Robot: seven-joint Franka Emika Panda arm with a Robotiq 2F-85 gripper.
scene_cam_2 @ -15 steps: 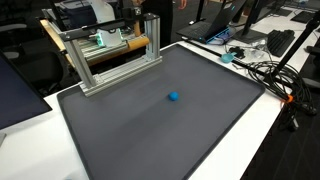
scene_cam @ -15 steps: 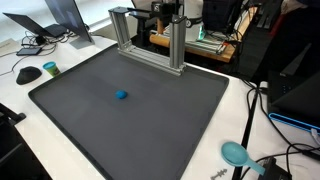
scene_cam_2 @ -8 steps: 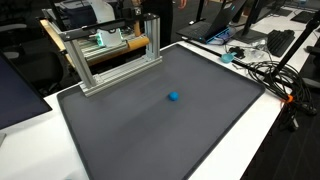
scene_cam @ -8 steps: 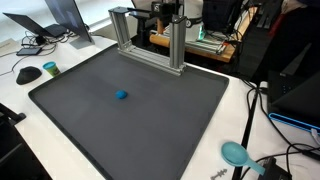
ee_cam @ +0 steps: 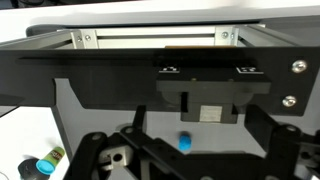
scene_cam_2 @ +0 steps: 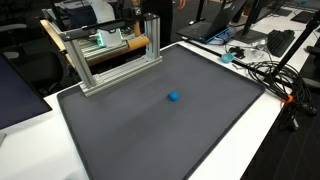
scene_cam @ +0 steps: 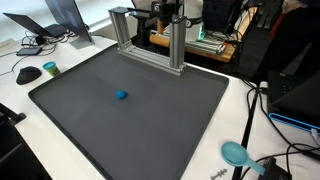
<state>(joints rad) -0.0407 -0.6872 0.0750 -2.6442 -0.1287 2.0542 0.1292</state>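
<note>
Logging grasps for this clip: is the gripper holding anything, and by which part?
Nothing is held. The black gripper is open and empty; the small blue object lies alone on the dark grey mat, untouched.

A dark grey mat (scene_cam: 130, 125) was spread over a white table (scene_cam: 14, 98), as was seen in both exterior views. An aluminium profile frame (scene_cam: 177, 48) was set upright at the mat's far edge. Beside the mat, a black computer mouse (scene_cam: 28, 74) and a small teal-topped round item (scene_cam: 50, 68) were laid near each other, with an open laptop (scene_cam: 62, 14) placed behind them. A teal spoon-shaped scoop (scene_cam: 235, 153) was found off one near corner, close to black cables (scene_cam: 250, 115). A cable bundle (scene_cam_2: 262, 72) was strewn on the table in an exterior view.
</note>
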